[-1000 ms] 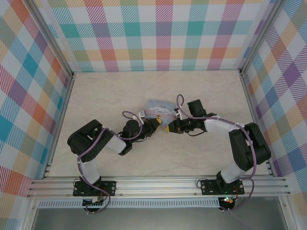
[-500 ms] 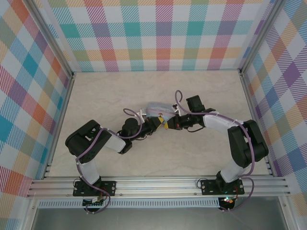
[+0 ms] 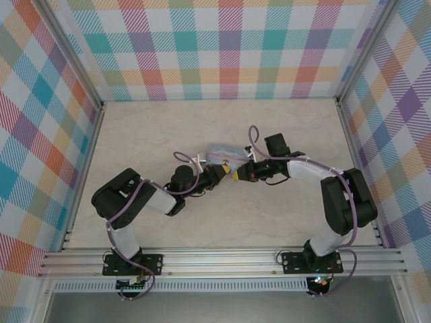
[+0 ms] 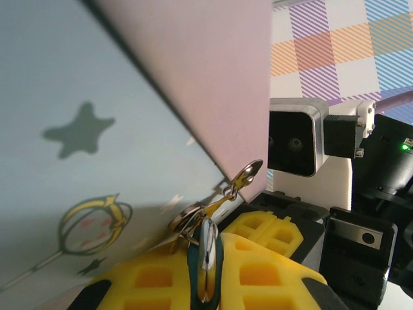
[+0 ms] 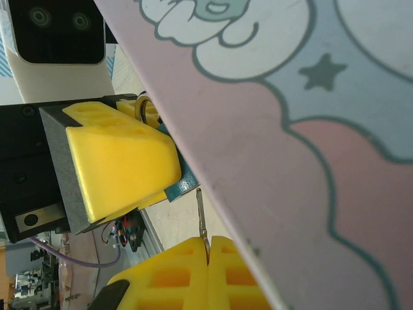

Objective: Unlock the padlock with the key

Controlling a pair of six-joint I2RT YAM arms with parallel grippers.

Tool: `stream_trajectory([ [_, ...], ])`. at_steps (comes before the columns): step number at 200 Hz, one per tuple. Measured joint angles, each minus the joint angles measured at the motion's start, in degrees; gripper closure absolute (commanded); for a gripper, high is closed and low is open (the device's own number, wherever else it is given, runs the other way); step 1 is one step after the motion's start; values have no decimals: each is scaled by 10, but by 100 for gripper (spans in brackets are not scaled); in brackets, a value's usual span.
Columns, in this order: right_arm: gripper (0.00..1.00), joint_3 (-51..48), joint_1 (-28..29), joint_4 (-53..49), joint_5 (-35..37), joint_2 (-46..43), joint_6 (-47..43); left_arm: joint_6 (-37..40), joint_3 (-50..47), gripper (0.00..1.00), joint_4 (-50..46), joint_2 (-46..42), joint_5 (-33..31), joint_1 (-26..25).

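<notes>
Against the view from a second ago, the two claws have drawn together and moved a little farther up the table (image 3: 148, 134), toward the cartoon tin (image 3: 224, 153). Since half a second ago almost nothing differs. From above, the left claw (image 3: 219, 173) and the right claw (image 3: 237, 176) meet tip to tip at the tin's near edge, near the middle of the table. The padlock and key are too small to make out from there.

The wrist cameras show them. The right wrist view has the right claw's yellow pads (image 5: 193, 271) pressed together on the key (image 5: 201, 216), a thin grey sliver standing up from the seam beside the tin's pink side. Just above the key, a teal corner of the padlock (image 5: 182, 184) pokes out from under the left claw's yellow pad (image 5: 122, 161).

The left wrist view shows the left claw's own pads (image 4: 155, 278) clamped on the padlock (image 4: 206, 261), seen as a bright metal strip with dark teal edges. Some small shiny metal fittings sit against the tin's corner. Behind these are the right claw's yellow pad and its wrist camera (image 4: 293, 145).
</notes>
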Motion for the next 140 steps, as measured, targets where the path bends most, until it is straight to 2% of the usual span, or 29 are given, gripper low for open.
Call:
stream_trajectory([
  [98, 98, 0, 0, 9, -6, 0, 5, 0, 0, 100, 0, 0, 4, 0],
  [140, 99, -10, 0, 49, -6, 0, 39, -1, 0, 100, 1, 0, 4, 4],
])
